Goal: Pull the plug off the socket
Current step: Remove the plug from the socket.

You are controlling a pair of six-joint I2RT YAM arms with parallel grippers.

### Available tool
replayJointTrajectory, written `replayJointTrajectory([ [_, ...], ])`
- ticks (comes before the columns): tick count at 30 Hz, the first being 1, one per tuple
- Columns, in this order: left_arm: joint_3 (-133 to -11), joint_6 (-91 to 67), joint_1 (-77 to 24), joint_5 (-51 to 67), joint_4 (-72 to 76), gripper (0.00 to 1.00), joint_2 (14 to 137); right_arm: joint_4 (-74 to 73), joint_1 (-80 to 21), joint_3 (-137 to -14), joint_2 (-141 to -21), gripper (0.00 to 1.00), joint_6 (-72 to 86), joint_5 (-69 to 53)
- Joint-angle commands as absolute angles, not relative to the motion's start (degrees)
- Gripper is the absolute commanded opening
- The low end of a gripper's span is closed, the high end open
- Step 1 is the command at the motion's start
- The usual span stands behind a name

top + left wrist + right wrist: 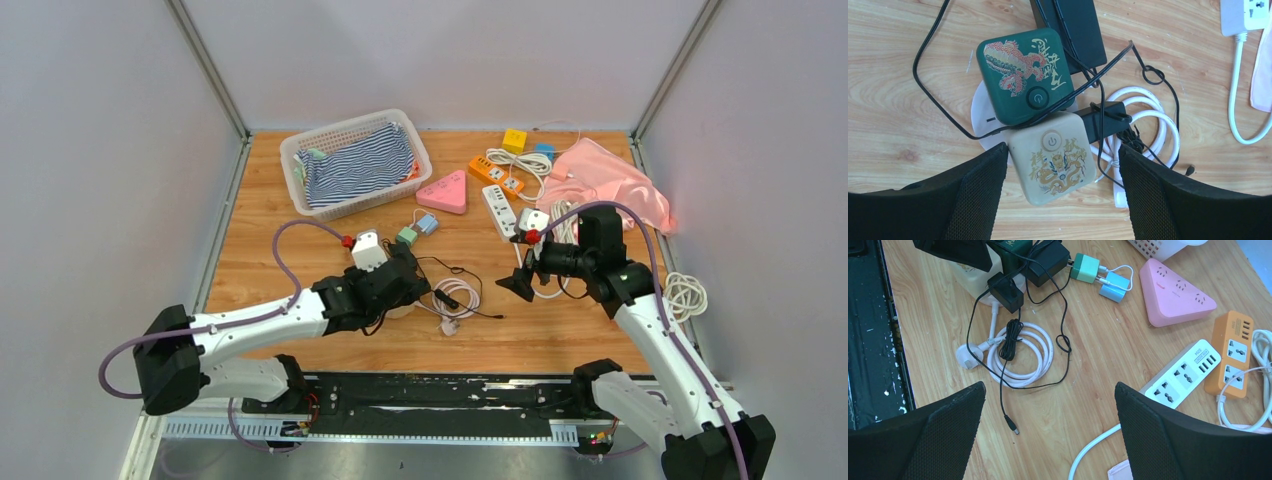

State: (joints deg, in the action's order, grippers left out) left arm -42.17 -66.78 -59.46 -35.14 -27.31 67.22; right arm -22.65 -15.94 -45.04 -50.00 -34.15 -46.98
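Observation:
Two cube sockets lie side by side in the left wrist view: a green one [1023,75] and a cream one [1055,162], both with dragon prints. A black plug [1105,117] sits in the cream socket's right side, and a separate thin black cord loops over both cubes. A larger black adapter [1073,25] sits against the green cube. My left gripper [1063,190] is open around the cream socket; the left finger [973,195] touches its corner and the right finger stands apart. My right gripper [1050,425] hangs open over bare wood, to the right of the sockets.
A coiled white cable [1020,352] lies by the sockets. Pink triangular [1175,292], white [1183,372] and orange [1233,352] power strips lie further back. A white basket [300,150] with striped cloth stands at the back left, and a pink cloth [610,180] at the back right.

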Motion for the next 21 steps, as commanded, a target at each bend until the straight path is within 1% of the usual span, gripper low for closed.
replayJointTrajectory([
  [1,-44.18,-69.79,-59.90,-38.60,-29.50,0.82,69.31,-22.42,-15.34,-44.08,-49.09,1.00,-34.49,-48.08],
  [8,-45.56,-71.94,-59.80,-43.69,-31.51,0.81,72.55,-22.48,-15.29,-43.99,-48.87,1.00,-34.47,-48.14],
  [16,-47.18,-71.72,-59.48,-42.36,-32.08,0.80,76.67,-22.59,-15.30,-44.03,-48.78,1.00,-34.65,-48.08],
  [21,-47.36,-72.20,-59.50,-41.20,-32.52,0.78,78.13,-22.58,-15.30,-44.03,-48.64,1.00,-34.77,-48.08],
])
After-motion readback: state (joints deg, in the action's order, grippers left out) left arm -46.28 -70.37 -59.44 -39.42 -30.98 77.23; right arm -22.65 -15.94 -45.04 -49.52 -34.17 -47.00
